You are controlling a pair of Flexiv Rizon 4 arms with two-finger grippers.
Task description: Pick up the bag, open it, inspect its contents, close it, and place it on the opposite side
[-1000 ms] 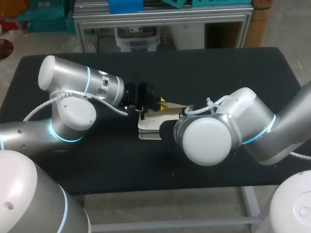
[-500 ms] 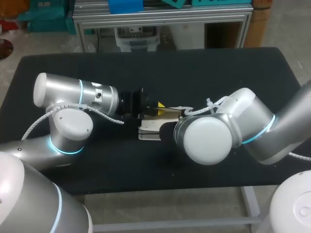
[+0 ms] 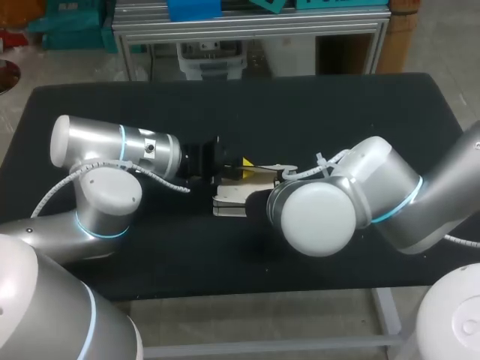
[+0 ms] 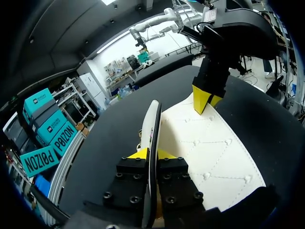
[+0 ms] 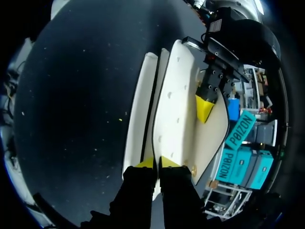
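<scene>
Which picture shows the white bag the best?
The left wrist view: the bag spreads its stitched white panel wide ahead of the left gripper. The head view shows only a sliver of the bag between the left arm and right arm. The right wrist view shows the bag narrower, mostly stacked edges.

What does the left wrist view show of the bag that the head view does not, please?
Only the left wrist view shows the left hand pinching an upright edge of the white bag, the bag's stitched panel, and the right hand with its yellow tips at that panel's far edge. Only the head view shows the left arm and right arm coming in over the black table, hiding most of the bag. Both show the bag between the two hands.
</scene>
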